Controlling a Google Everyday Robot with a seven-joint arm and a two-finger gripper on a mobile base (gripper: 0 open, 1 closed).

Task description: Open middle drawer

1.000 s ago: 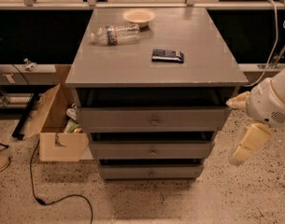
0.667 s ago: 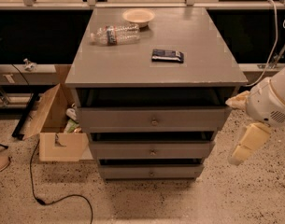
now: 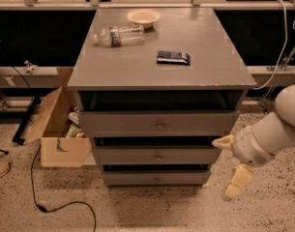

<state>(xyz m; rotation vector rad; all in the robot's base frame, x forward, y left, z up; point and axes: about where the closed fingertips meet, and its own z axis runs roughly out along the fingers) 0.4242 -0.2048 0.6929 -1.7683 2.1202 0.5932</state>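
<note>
Tool, fingers spread wide, hangs just right of the middle drawer (its small central knob untouched).

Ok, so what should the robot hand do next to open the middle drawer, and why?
Probably move the gripper across toward the small knob on the middle drawer. The gripper hangs open beside the right edge of the cabinet, touching nothing, and that knob looks like the only place to grab.
</note>
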